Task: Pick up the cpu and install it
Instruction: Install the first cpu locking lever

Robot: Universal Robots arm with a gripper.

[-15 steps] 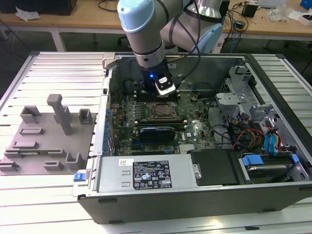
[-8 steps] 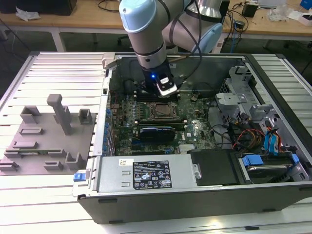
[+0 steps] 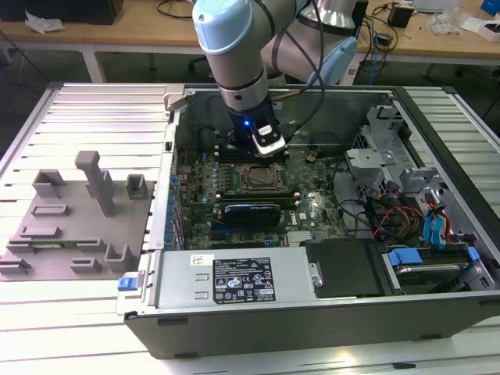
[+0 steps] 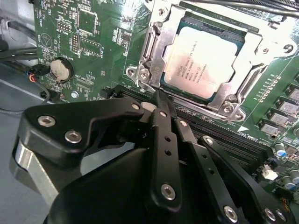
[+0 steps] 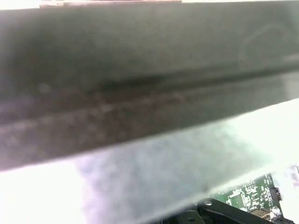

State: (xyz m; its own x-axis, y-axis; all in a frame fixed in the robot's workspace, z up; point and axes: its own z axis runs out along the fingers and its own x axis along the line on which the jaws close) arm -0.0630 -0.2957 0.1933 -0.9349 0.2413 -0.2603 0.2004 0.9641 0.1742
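Note:
The cpu (image 4: 201, 63), a flat square chip with a silvery top plate, lies inside the metal socket frame (image 4: 149, 51) on the green motherboard (image 4: 93, 37). In the second wrist view my gripper (image 4: 160, 99) hangs just beside the frame's edge, its black fingers drawn together to one narrow tip with nothing between them. In the exterior view the gripper (image 3: 268, 148) sits low inside the open computer case (image 3: 312, 289), just behind the socket frame (image 3: 258, 178).
A round coin battery (image 4: 61, 69) and long memory slots (image 4: 224, 135) flank the socket. A black expansion card (image 3: 250, 212) lies in front of it. Drive cages (image 3: 375, 156) and cables (image 3: 406, 215) fill the exterior view's right. Grey fixture blocks (image 3: 78, 211) stand at its left.

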